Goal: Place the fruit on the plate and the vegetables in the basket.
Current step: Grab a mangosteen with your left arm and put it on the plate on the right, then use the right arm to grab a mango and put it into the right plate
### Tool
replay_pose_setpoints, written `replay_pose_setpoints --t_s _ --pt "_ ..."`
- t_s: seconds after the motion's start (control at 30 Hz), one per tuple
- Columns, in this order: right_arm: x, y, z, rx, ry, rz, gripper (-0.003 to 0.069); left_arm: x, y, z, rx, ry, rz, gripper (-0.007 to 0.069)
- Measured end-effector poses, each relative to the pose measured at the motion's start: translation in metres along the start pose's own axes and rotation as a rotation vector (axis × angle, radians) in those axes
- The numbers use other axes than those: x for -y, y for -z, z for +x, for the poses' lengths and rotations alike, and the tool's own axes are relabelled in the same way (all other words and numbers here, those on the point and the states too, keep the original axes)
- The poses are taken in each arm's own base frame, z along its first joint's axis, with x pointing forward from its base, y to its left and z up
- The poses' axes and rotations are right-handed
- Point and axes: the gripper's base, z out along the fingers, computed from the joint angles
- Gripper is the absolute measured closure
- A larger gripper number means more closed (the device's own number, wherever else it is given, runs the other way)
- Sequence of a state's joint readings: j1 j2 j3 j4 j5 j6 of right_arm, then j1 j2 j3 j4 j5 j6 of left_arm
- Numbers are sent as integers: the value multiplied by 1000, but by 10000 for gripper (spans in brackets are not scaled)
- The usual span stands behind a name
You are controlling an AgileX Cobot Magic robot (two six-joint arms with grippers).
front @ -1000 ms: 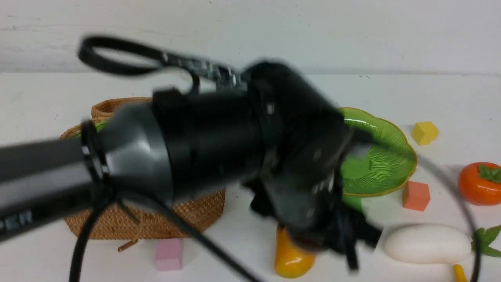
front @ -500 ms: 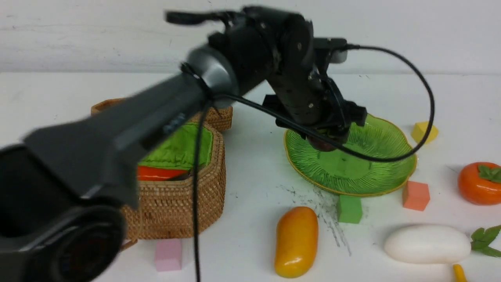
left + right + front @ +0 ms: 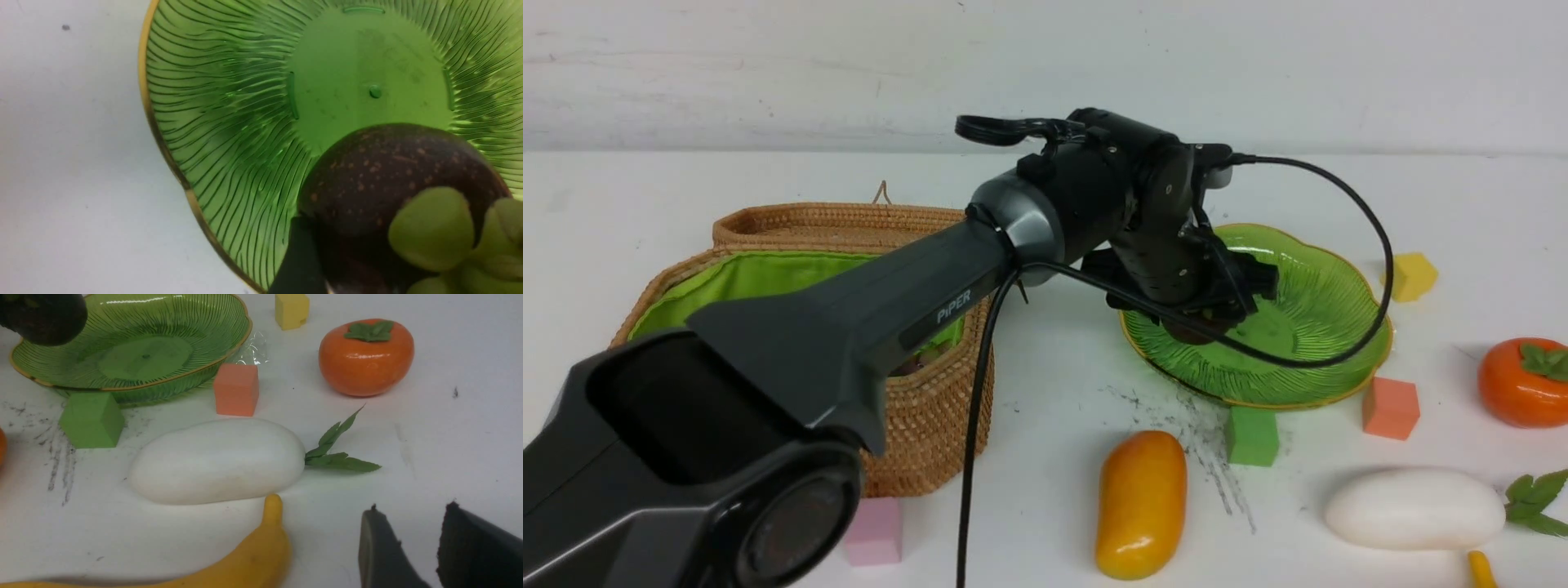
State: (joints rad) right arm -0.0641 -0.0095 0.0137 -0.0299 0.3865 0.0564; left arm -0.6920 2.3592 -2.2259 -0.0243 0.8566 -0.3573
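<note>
My left gripper is shut on the dark maroon ball and holds it low over the left part of the green plate. In the left wrist view the ball, with its green leaf cap, hangs over the plate; one finger shows beside it. I cannot tell whether the ball touches the plate. My right gripper is open and empty above the table, near the banana and the white radish. The mango, radish and persimmon lie on the table. The basket stands open at the left; my arm hides most of its inside.
Foam cubes lie around the plate: green, orange, yellow. A pink cube sits in front of the basket. The left arm's cable loops over the plate. The banana tip shows at the bottom right.
My left arm has swung from the near table by the mango out over the plate and come down lower, with the maroon ball in it. Nothing else has moved.
</note>
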Motion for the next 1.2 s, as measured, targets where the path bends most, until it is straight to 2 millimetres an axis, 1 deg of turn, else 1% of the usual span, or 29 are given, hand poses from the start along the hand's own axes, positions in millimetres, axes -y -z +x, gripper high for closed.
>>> replay_pose_setpoints --t_s 0.13,0.43,0.53,0.63,0.67,0.7,0.73,0.77,0.8,0.87,0.97,1.0,1.1,1.17,1.2 --pt "0 0 0 0 0 0 417 -1 0 2 -22 -8 -8 33" --pt "0 0 0 0 0 0 416 -1 3 2 -32 -12 -12 29" --pt "0 0 0 0 0 0 417 0 9 1 -36 -31 -13 34" --pt "0 0 0 0 0 0 417 1 26 -2 -54 -75 -18 46" --pt "0 0 0 0 0 0 417 3 42 -6 -49 -100 -16 57" --pt "0 0 0 0 0 0 417 4 49 -7 -53 -112 -18 67" --pt "0 0 0 0 0 0 417 5 69 -11 -47 -137 -19 89" --pt "0 0 0 0 0 0 417 5 72 -11 -45 -137 -20 93" --pt "0 0 0 0 0 0 417 6 103 -16 -35 -173 -37 133" --pt "0 0 0 0 0 0 417 4 147 -21 -8 -213 -74 203" --pt "0 0 0 0 0 0 417 0 215 -26 79 -243 -136 343" --pt "0 0 0 0 0 0 417 -2 228 -26 101 -243 -150 375" --pt "0 0 0 0 0 0 417 -10 287 -21 208 -235 -193 531" --pt "0 0 0 0 0 0 417 -14 314 -12 243 -212 -202 613" --pt "0 0 0 0 0 0 417 -17 328 -6 257 -199 -203 638"
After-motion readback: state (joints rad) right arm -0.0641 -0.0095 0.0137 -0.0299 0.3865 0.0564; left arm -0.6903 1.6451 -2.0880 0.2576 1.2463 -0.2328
